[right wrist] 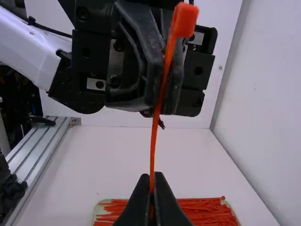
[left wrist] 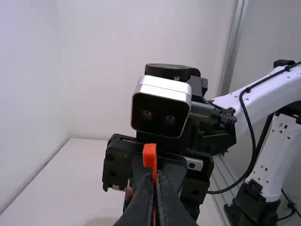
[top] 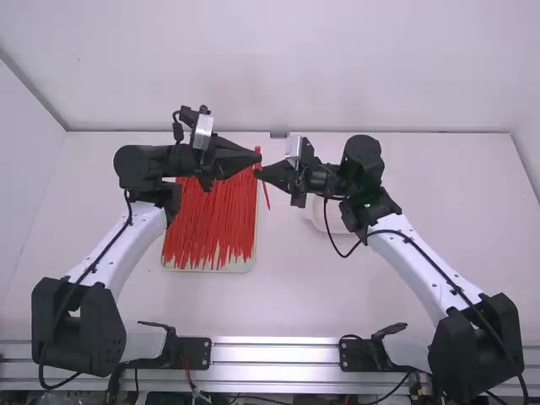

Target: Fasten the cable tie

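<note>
Red plastic cable tie (right wrist: pixel 158 103) is held above the white table (top: pixel 380 278), head clamped in the left end effector (left wrist: pixel 151 183), strap in the right end effector (right wrist: pixel 151 187); the tip should be aligned squarely with the head slot.

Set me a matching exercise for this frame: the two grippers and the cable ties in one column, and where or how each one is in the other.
Column one
1. left gripper
2. right gripper
3. held cable tie
4. loose cable ties

Column two
A. heaped on the tray
B. shut on the tie just under its head
C. spans between both grippers
D. shut farther down the strap

Pairs: 1-B, 2-D, 3-C, 4-A
</note>
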